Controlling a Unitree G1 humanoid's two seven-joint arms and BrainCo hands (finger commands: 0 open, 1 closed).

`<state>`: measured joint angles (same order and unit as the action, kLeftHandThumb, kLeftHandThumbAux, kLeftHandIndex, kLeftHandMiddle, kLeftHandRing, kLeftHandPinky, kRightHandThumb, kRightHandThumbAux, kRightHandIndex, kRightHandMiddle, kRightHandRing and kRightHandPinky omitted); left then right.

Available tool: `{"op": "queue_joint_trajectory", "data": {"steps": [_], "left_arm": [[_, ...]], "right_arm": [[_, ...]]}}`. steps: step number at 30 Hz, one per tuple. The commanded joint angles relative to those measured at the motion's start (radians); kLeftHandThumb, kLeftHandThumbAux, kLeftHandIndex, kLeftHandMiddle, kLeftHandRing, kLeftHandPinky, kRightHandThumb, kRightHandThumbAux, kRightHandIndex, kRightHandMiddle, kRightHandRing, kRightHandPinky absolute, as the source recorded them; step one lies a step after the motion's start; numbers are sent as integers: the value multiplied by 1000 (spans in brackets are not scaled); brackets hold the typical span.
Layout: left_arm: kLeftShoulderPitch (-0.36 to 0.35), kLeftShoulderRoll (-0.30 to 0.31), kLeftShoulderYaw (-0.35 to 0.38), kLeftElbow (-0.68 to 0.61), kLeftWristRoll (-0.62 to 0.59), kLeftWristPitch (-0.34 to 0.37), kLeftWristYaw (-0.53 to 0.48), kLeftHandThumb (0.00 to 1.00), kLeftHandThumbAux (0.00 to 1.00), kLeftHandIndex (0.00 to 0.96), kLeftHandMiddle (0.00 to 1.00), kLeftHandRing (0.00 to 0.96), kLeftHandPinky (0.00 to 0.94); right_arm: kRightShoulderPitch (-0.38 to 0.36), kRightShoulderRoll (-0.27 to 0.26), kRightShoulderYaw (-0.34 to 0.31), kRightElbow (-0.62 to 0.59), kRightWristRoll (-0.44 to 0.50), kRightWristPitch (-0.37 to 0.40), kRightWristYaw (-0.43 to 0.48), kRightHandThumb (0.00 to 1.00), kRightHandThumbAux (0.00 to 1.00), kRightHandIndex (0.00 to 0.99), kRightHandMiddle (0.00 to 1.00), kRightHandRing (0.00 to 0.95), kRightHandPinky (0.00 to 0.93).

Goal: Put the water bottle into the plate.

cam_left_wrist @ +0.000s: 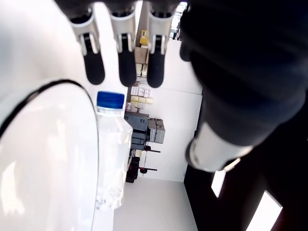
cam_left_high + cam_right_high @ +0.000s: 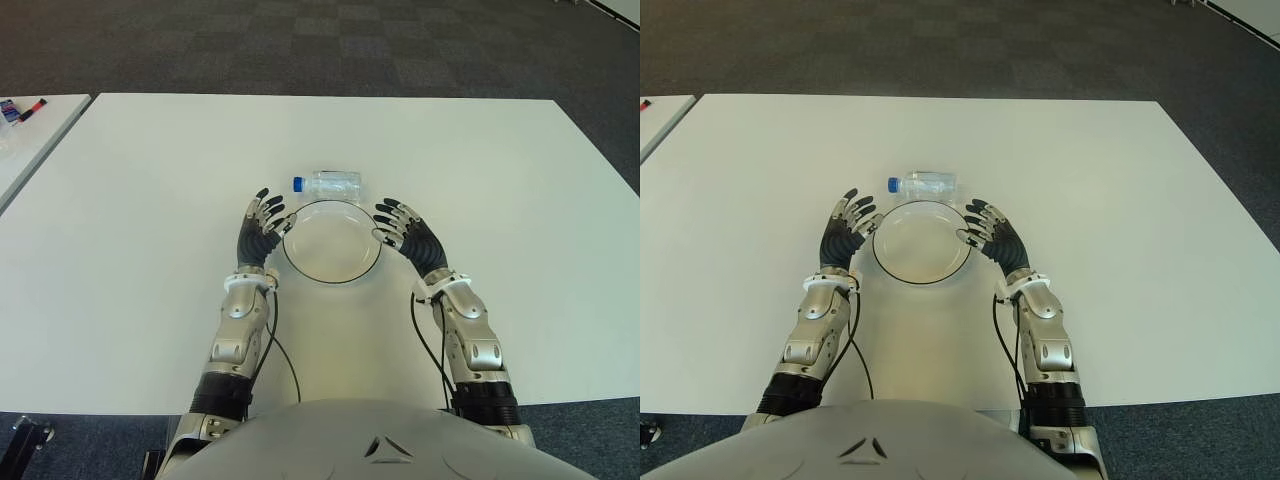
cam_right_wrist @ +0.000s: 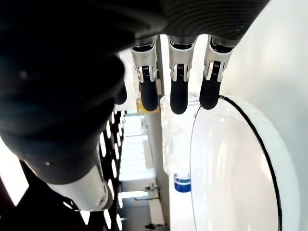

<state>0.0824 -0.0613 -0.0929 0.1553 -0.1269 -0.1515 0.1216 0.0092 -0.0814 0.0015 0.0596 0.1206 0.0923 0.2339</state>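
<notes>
The water bottle [image 2: 333, 183] lies on its side on the white surface [image 2: 520, 200], blue cap toward the robot's left, just beyond the far rim of the plate [image 2: 300, 262] and very close to it; whether the two touch cannot be told. It sits near the middle of the surface, well away from every edge. Nothing holds the bottle, so by these pictures the task has not begun in earnest: grasping, lifting and setting it down all remain. The plate, a shallow white dish with a dark rim, holds nothing. The left hand [image 2: 260, 232] shows just beside the plate's left side with fingers spread and empty, its fingertips [image 1: 127, 72] pointing toward the bottle's cap end. The right hand [image 2: 407, 236] shows just beside the plate's right side, likewise spread and holding nothing. Off the left edge, a second white surface [image 2: 40, 130] carries a few small items too small to identify.
</notes>
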Motion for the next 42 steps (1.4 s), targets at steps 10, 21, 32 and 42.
{"op": "queue_joint_trajectory", "data": {"steps": [10,21,32,42], "left_arm": [[7,-69,-6,-19,7,27,28,309,799,109,212,209,232],[4,-77,-16,-26,11,39,40,279,838,109,200,198,219],[-9,-81,-16,-10,12,29,46,301,814,114,214,211,241],[-17,-83,-13,6,10,21,47,311,810,113,214,213,236]], "right_arm": [[-84,20,16,140,-47,-74,-48,153,857,159,199,199,239],[-35,16,49,63,-62,2,-52,133,879,172,209,210,245],[-15,5,57,59,-47,47,-29,115,888,164,203,214,251],[-29,3,55,80,-35,21,-12,137,886,162,206,213,247]]}}
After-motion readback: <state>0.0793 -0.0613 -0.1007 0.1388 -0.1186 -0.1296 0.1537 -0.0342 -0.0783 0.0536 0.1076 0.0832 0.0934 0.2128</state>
